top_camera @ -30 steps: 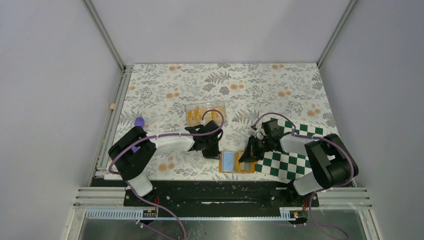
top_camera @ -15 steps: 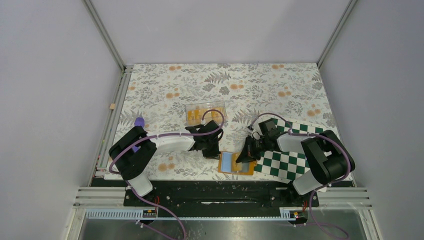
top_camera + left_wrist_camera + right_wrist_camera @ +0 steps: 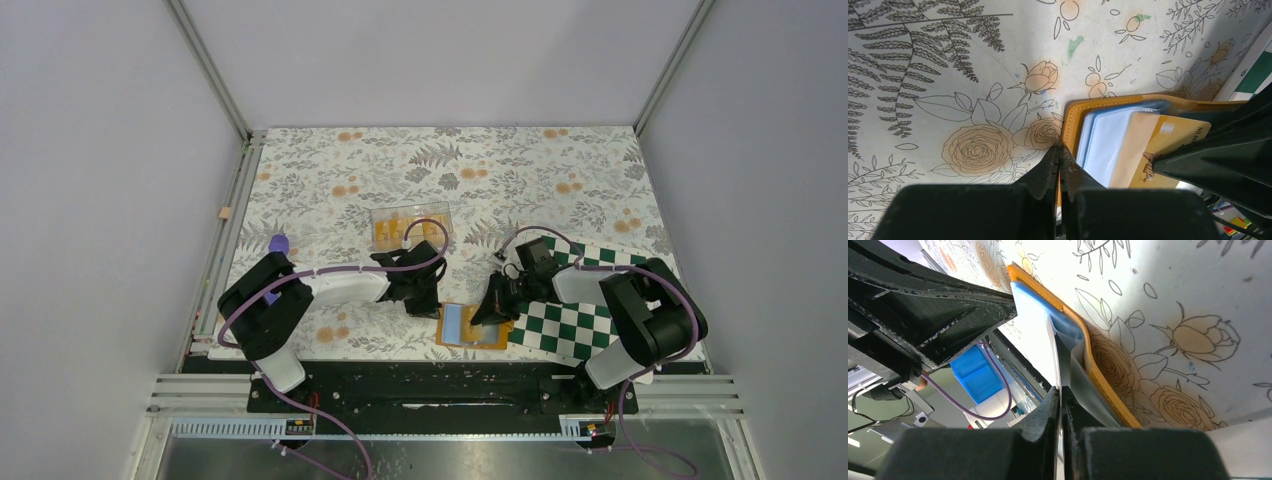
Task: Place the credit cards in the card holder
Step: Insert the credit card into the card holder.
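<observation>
The card holder (image 3: 462, 325) lies open near the table's front edge, orange with light-blue pockets. My left gripper (image 3: 428, 303) is shut on its left cover edge; in the left wrist view the tips (image 3: 1060, 148) pinch the orange rim (image 3: 1070, 125). My right gripper (image 3: 492, 305) is shut on one credit card, seen edge-on in the right wrist view (image 3: 1056, 352) between the tips (image 3: 1060, 390). The card's yellow face (image 3: 1168, 137) lies over the blue pocket (image 3: 1108, 140), its leading end at the pocket. More cards sit in a clear box (image 3: 410, 228).
A green-and-white chequered board (image 3: 575, 322) lies under the right arm, touching the holder's right side. A small purple object (image 3: 279, 243) lies by the left arm. The table's front edge and black rail (image 3: 420, 375) run just below the holder.
My right gripper has moved a little left with the card, further over the open holder. The left gripper has stayed on the holder's edge.
</observation>
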`<state>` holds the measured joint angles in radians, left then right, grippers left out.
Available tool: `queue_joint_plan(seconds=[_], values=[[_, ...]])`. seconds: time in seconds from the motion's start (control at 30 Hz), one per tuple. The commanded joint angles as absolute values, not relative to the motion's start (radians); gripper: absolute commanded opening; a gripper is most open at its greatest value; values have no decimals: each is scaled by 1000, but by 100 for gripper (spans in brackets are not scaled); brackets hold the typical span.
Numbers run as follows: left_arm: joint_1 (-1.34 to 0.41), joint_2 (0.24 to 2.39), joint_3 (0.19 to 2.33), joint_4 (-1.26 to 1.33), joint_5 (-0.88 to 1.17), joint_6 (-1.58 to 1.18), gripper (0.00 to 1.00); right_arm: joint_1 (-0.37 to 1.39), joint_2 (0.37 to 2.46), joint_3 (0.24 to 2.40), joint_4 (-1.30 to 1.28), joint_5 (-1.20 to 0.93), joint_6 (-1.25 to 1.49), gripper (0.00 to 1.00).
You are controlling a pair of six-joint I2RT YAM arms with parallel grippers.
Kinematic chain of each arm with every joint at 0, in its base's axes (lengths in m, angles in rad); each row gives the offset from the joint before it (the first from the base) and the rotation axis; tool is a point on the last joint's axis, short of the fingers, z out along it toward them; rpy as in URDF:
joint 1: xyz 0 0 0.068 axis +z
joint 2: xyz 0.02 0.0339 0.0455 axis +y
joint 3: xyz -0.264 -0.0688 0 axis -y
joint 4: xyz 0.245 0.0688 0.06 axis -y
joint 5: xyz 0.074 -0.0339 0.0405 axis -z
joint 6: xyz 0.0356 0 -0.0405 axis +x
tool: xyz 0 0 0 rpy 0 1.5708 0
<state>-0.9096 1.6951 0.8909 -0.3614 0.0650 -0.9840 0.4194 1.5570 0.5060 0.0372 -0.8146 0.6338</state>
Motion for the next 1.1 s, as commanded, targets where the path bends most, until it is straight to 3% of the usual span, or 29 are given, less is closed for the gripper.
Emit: queue_joint_plan(seconds=[0.0, 0.23, 0.53, 0.77, 0.9, 1.07], values=[[-923, 1822, 781, -584, -87, -935, 0, 433, 1595, 538, 68, -748, 623, 10], [-924, 1813, 761, -564, -79, -952, 0, 491, 1602, 596, -99, -651, 569, 14], [-923, 1805, 757, -561, -74, -957, 0, 543, 1533, 696, -306, -496, 537, 45], [-931, 1807, 768, -560, -62, -956, 0, 580, 1573, 728, -308, -495, 559, 58], [-942, 1809, 783, -560, -54, -956, 0, 593, 1599, 737, -270, -523, 589, 55], [-947, 1808, 790, -560, -48, -957, 0, 609, 1626, 755, -238, -541, 632, 37]])
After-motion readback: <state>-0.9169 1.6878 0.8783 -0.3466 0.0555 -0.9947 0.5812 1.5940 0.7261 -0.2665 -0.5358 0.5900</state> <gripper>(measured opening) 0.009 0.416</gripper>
